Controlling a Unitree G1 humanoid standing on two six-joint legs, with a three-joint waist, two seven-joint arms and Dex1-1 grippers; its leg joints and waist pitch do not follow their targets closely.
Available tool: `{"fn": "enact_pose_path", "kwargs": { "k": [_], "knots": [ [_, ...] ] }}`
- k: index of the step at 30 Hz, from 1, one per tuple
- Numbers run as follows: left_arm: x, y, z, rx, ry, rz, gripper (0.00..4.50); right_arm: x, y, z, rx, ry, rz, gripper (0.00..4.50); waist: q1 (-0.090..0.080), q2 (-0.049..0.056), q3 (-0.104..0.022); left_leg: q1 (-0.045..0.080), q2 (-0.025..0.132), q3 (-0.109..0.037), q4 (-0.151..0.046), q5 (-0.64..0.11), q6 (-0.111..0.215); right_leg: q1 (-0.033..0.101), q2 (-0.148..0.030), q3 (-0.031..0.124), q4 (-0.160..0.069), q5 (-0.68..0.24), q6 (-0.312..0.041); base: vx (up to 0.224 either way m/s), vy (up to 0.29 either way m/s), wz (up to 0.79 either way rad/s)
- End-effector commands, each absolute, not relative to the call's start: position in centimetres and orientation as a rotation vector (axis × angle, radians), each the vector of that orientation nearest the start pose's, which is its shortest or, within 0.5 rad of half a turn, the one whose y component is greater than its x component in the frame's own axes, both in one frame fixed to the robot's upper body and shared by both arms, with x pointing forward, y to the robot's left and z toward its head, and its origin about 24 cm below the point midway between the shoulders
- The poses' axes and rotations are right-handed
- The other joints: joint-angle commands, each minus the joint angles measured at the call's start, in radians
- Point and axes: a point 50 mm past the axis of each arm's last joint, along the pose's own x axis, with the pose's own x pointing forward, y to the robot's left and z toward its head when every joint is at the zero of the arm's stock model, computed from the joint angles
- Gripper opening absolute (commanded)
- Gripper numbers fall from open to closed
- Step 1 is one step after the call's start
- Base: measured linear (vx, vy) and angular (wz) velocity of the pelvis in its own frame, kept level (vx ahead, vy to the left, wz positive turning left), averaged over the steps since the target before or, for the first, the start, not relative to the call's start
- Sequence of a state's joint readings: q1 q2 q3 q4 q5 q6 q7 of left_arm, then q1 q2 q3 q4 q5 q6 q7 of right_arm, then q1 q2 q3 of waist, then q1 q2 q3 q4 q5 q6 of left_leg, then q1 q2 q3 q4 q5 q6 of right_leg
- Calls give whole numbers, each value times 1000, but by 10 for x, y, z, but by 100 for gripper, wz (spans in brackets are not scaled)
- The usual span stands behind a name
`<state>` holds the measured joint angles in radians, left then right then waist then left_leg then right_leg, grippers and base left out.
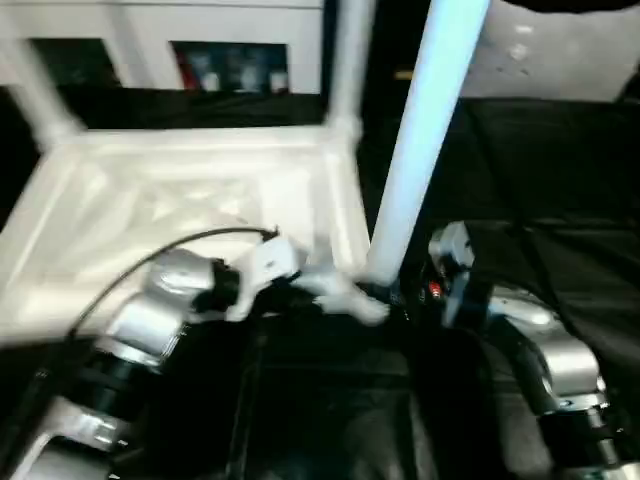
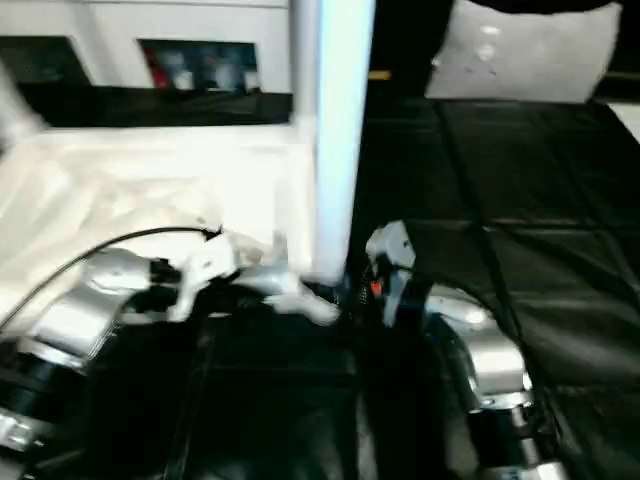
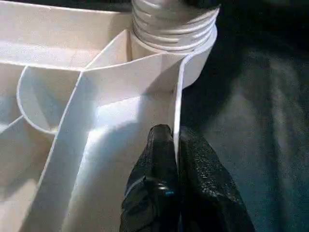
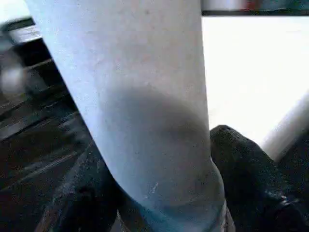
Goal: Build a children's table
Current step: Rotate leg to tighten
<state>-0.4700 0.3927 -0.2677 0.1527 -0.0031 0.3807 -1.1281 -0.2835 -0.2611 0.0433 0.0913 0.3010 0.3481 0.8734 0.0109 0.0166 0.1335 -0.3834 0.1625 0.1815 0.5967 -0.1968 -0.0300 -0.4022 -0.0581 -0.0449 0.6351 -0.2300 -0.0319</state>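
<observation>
On black cloth, upturned white table [image 1: 190,200], ribbed underside

Head stereo pair looks forward and down over both forearms; left wrist camera sits close on the table top's rim [image 3: 145,72]; right wrist camera close against a leg [image 4: 145,106]; all share that corner.

No readable text, perhaps because of the blur.

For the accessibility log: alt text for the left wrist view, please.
The left claw is shut on the thin rim of the upturned white table top, just below a corner socket holding a threaded leg end.
</observation>
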Motion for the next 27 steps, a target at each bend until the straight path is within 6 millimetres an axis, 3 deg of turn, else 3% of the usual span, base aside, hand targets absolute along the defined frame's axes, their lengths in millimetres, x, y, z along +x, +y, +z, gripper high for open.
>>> {"fn": "enact_pose_path", "kwargs": {
  "k": [1,6,9,11,13,16,17,18,22,27],
  "knots": [
    [296,104,93,304,284,-1246,0,277,-109,54,174,271,1014,254,12,-9,-65,5,64,-31,-70,-36,91,58,-97,56,-81,-38,-277,0,0,0],
    [305,68,103,230,254,-1032,0,294,-85,53,253,269,664,254,1,-9,-65,8,66,-30,-71,-7,101,56,-95,57,-81,-16,-276,0,0,0],
    [305,56,105,240,253,-979,0,300,-77,53,282,270,535,254,1,-2,-68,10,66,-31,-70,15,111,56,-93,56,-77,47,-285,0,0,0],
    [305,54,106,244,251,-967,0,301,-76,53,287,270,512,254,1,-4,-67,8,64,-29,-69,5,120,58,-93,57,-77,73,-284,0,0,0],
    [304,48,110,244,238,-957,0,303,-76,52,304,271,436,254,3,2,-66,10,66,-30,-71,-17,113,56,-94,57,-80,50,-281,0,0,0],
    [303,47,111,263,240,-964,0,304,-76,53,310,257,408,254,4,3,-65,10,68,-32,-73,-34,102,58,-93,57,-80,39,-274,0,0,0],
    [302,48,110,274,246,-966,0,304,-77,54,313,246,396,310,2,5,-65,11,69,-32,-74,-40,98,57,-93,56,-79,42,-274,0,0,0],
    [302,51,108,289,256,-967,0,304,-78,55,316,232,400,324,2,7,-65,10,69,-32,-75,-47,94,57,-94,57,-80,44,-274,0,0,0],
    [303,60,103,320,282,-968,0,303,-82,57,308,212,413,360,2,10,-66,10,68,-33,-75,-43,94,58,-93,57,-77,79,-275,0,0,0],
    [304,81,95,386,299,-1026,0,297,-102,62,237,158,507,404,3,5,-70,7,66,-32,-70,-11,113,65,-93,58,-70,155,-282,0,0,0]
  ]
}}
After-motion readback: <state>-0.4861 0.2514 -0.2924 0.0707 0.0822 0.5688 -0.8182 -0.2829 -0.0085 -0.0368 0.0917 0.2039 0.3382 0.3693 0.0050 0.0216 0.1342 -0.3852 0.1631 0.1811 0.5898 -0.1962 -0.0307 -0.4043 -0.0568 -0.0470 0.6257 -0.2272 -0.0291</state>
